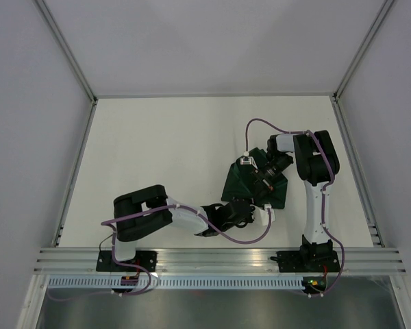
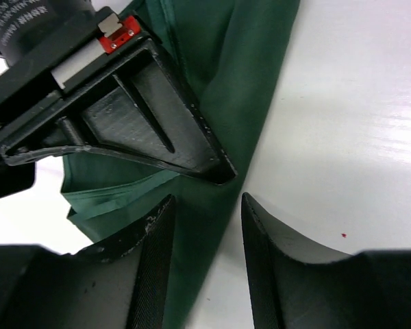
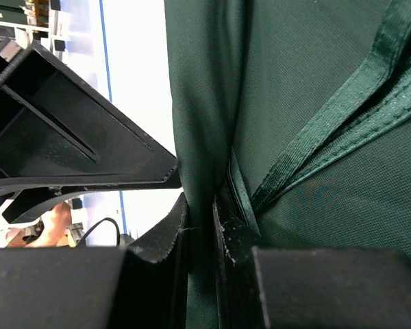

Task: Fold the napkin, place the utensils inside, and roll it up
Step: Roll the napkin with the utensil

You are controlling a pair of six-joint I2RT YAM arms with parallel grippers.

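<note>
While right gripper [image 3: 200, 205] pinches a fold of napkin [image 2: 226, 89] on the table [image 1: 157, 151], left gripper [image 2: 207, 199] stands part-open astride its edge. Judgement: close left on that edge only, then move both evenly, fabric taut.

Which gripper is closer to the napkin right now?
Right. The right gripper is pinching a fold of the napkin; the left gripper hangs open over its edge.

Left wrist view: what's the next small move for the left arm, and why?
Probably close the left gripper on the napkin. Its jaws stand apart astride the cloth's edge, gripping nothing, while the right gripper is shut on a fold close beside it. Closing would likely let both arms carry the fold.
</note>
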